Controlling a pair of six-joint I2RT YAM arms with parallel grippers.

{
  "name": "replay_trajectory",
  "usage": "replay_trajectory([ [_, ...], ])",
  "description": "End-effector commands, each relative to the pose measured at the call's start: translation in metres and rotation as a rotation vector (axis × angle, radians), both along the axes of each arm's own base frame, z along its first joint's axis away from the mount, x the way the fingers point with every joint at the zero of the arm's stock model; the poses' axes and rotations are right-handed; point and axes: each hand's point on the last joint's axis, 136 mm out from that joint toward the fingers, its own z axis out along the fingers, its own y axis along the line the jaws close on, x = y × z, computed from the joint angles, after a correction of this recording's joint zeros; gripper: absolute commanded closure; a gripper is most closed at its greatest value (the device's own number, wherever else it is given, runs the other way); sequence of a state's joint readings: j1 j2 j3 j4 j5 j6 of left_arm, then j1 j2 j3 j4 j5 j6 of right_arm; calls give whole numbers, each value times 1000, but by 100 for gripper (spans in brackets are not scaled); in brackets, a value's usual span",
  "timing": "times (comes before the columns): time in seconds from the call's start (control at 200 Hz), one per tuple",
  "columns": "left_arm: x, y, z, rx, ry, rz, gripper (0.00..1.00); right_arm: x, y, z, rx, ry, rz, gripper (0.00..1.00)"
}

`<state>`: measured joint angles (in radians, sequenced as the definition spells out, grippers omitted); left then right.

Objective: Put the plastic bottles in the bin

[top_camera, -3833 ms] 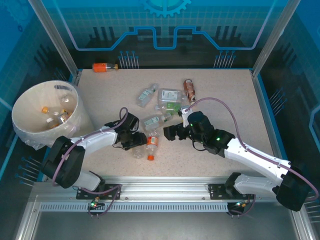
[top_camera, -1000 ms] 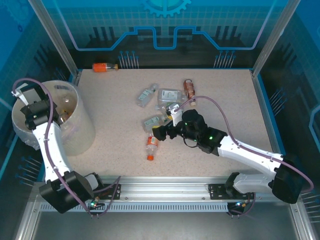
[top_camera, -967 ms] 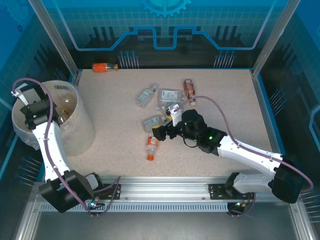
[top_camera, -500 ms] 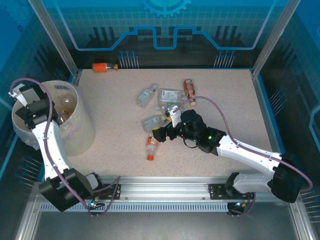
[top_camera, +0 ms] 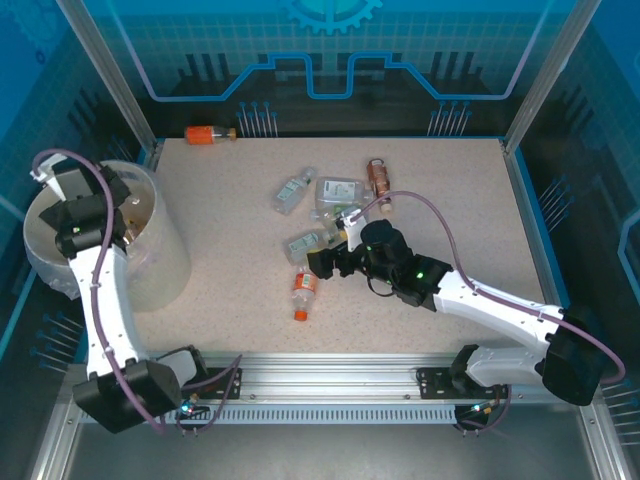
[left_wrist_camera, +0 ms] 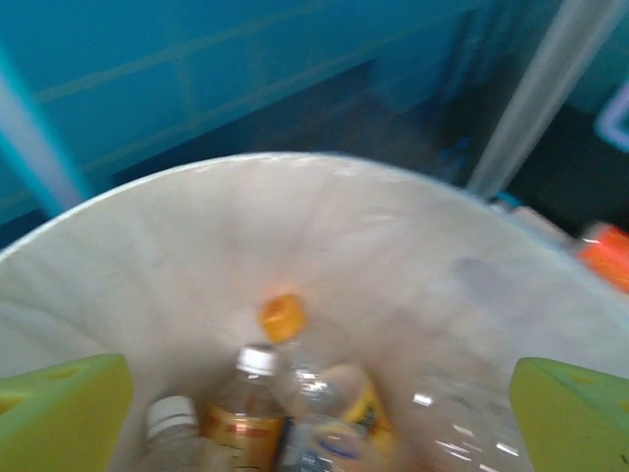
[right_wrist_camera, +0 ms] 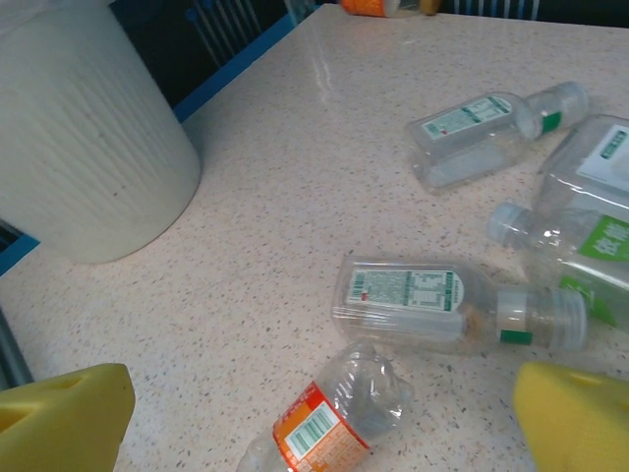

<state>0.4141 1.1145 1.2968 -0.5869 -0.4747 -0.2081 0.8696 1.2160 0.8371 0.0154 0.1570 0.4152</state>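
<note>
Plastic bottles are split between two spots. Several lie in the large round cream-white bin [top_camera: 160, 262] with a clear bag liner, which stands at the table's left edge. The left wrist view shows a clear bottle with an orange cap [left_wrist_camera: 282, 317], a brown-labelled bottle with a white cap [left_wrist_camera: 244, 408] and another white-capped bottle [left_wrist_camera: 167, 421] at the bottom, packed against each other. That picture is blurry, so the exact count is unclear. The rest lie on their sides on the speckled beige table [top_camera: 220, 220]. There is a loose cluster of clear green-labelled bottles [top_camera: 330, 200] mid-table and a brown bottle [top_camera: 379, 180] at the cluster's right edge. An orange-labelled clear bottle [top_camera: 301, 293] with an orange cap lies nearer the arms, and an orange bottle [top_camera: 210, 133] lies alone at the far edge, well apart. The left gripper [top_camera: 105, 215] hangs over the bin's mouth, pointing down into it, with its yellow-green fingers [left_wrist_camera: 59, 413] spread wide and nothing between them. The right gripper [top_camera: 320, 265] sits low over the table just beside the cluster's near side, jaws wide apart and empty. In its wrist view the orange-labelled clear bottle [right_wrist_camera: 324, 418] shows low between the yellow fingers [right_wrist_camera: 64, 418], touching neither. One clear green-labelled bottle [right_wrist_camera: 432, 295] lies just beyond it, and the bin [right_wrist_camera: 88, 147] stands off to the left, ribbed wall showing.
</note>
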Motion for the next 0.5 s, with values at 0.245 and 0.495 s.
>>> replay_trajectory([
  [0.245,17,-158,25,-89,-55,-448,1,15,-51,-38,5,137,-331,0],
  [0.495,30,-284,-44,-178,118,-730,1,15,-86,-61,-70,255,-444,0],
])
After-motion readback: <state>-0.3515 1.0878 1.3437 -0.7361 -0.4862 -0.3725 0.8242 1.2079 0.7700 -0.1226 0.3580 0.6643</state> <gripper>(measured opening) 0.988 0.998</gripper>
